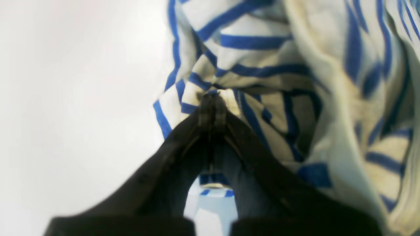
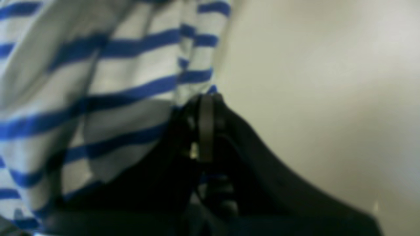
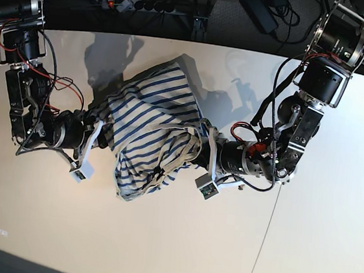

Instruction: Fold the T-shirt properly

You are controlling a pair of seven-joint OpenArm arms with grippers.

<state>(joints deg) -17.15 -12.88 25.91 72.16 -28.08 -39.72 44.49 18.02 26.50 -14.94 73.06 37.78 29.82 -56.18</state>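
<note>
At centre frame of the base view, the T-shirt point(image 3: 150, 130), cream-white with thin blue stripes, lies bunched in a rumpled heap on the pale tabletop point(image 3: 171, 240), pinched at both sides by the robot's two arms. On the right of that view, the left claw point(image 3: 204, 139) is clamped on the shirt's edge; the left wrist view shows its dark jaws pressed together on a fold of striped fabric point(image 1: 262, 82), with the cloth crumpled across the upper right of the frame and bare tabletop point(image 1: 72, 98) to the left. On the left of the base view, the right claw point(image 3: 98, 131) grips the opposite edge; its wrist view, blurred, shows the jaws closed at the border of the striped cloth point(image 2: 98, 82), which fills the left half of the frame. A power strip point(image 3: 134, 4) and cables lie beyond the tabletop's far edge, at the top of the base view
</note>
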